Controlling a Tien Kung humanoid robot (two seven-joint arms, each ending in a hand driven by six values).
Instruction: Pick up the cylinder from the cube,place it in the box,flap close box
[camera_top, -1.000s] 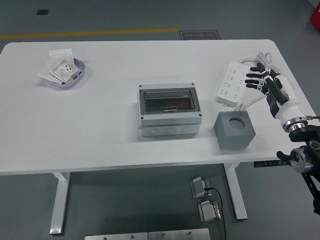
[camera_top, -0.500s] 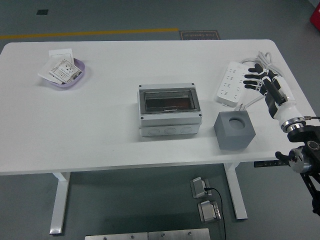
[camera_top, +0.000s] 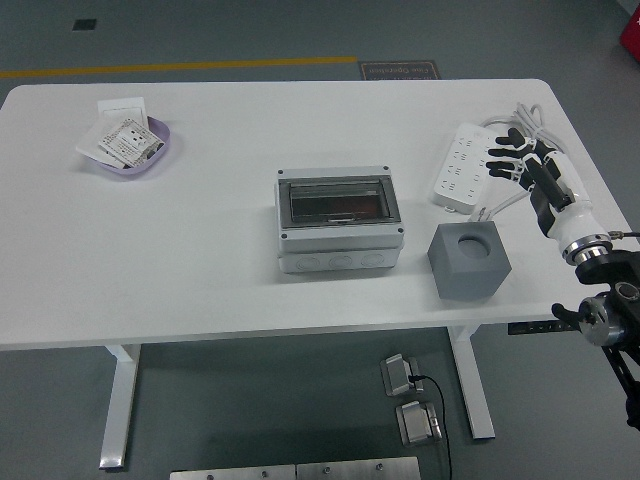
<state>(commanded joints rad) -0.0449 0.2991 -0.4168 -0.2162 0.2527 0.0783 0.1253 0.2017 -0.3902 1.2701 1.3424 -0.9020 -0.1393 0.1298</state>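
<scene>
The right hand (camera_top: 512, 158) hangs over the right edge of the tabletop (camera_top: 200, 260), above the white power strip (camera_top: 462, 166), with its fingers (camera_top: 500, 152) spread and holding nothing. The left hand does not appear. The grey cube (camera_top: 467, 260) stands near the front edge of the tabletop, on its right part, and the cylinder (camera_top: 468, 240) seems to sit in the round hole in the top face of the cube; only a pale round top shows there, so I cannot tell how far it stands out or if there is room for fingertips around it. The box (camera_top: 339, 219) stands at the middle of the tabletop, just beside the cube on its left, and its dark transparent flap looks to lie down over the opening, although I cannot be sure it is latched. I judge the task is at its first step, the reach for the cylinder. The next move calls for bringing the hand toward the front edge and down over the cube, then pinching the cylinder from above. The flap probably must be lifted before the cylinder goes in. A purple dish (camera_top: 130, 148) with packets rests near the far left corner.
</scene>
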